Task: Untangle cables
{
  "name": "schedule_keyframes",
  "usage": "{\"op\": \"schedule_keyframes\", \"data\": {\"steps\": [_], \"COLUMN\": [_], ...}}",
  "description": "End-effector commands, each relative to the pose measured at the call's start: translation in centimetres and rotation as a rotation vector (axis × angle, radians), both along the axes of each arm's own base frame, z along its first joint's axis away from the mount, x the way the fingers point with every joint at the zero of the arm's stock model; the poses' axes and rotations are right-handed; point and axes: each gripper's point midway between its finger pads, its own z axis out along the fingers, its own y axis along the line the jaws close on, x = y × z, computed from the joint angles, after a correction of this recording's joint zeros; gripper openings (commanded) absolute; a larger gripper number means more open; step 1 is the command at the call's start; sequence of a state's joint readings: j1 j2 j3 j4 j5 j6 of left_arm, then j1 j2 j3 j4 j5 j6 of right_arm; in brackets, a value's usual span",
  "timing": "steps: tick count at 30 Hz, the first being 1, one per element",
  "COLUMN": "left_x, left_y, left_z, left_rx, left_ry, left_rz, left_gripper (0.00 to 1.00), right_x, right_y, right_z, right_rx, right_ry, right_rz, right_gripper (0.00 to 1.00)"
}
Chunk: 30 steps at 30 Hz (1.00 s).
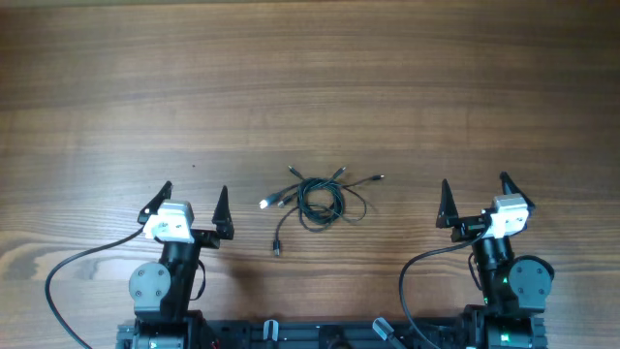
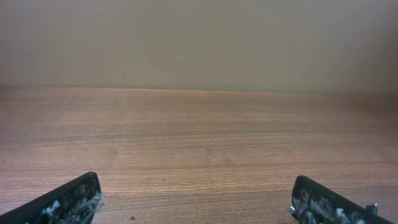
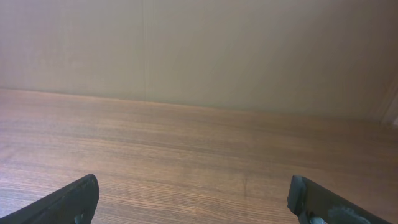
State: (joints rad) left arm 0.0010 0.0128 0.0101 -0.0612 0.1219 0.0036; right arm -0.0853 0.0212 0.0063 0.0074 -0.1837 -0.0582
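The cables [image 1: 320,201] lie in a small loose tangle on the wooden worktop [image 1: 310,78], roughly midway between the two arms. A few plug ends poke out of the bunch, with one silvery-white tip [image 1: 264,204] on the left arm's side and one strand trailing back towards the robot. The left fingers [image 1: 223,208] are spread wide and hold nothing, well apart from the bunch. The right fingers [image 1: 446,206] are spread just as wide, also empty, well off on the other side. From each wrist, you see wood grain and a plain wall [image 2: 199,37], with a few plug ends at the lower right edge of the left view.
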Motion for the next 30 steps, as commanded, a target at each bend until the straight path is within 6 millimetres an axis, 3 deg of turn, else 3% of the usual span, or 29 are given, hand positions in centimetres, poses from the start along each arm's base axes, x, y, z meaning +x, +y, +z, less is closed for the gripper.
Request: {"op": "schedule_keyframes", "data": {"steps": [1, 17, 23, 30], "left_x": [0.0, -0.1, -0.8, 0.1], "left_y": [-0.3, -0.5, -0.5, -0.9], "left_z": [0.1, 0.1, 0.8, 1.1], "left_rx": [0.014, -0.098, -0.099, -0.104], "left_ry": [-0.012, 0.008, 0.083, 0.239], "left_rz": [-0.017, -0.022, -0.018, -0.034], "left_gripper": [1.00, 1.00, 1.00, 1.00], "right_x": [-0.1, -0.1, -0.1, -0.1], "right_y": [0.2, 0.2, 0.2, 0.2], "right_z": [0.3, 0.3, 0.3, 0.3], "right_rx": [-0.015, -0.015, -0.015, -0.015], "right_ry": [-0.018, -0.017, -0.017, -0.017], "right_rz": [0.013, 0.013, 0.013, 0.013], "right_gripper": [1.00, 1.00, 1.00, 1.00]}}
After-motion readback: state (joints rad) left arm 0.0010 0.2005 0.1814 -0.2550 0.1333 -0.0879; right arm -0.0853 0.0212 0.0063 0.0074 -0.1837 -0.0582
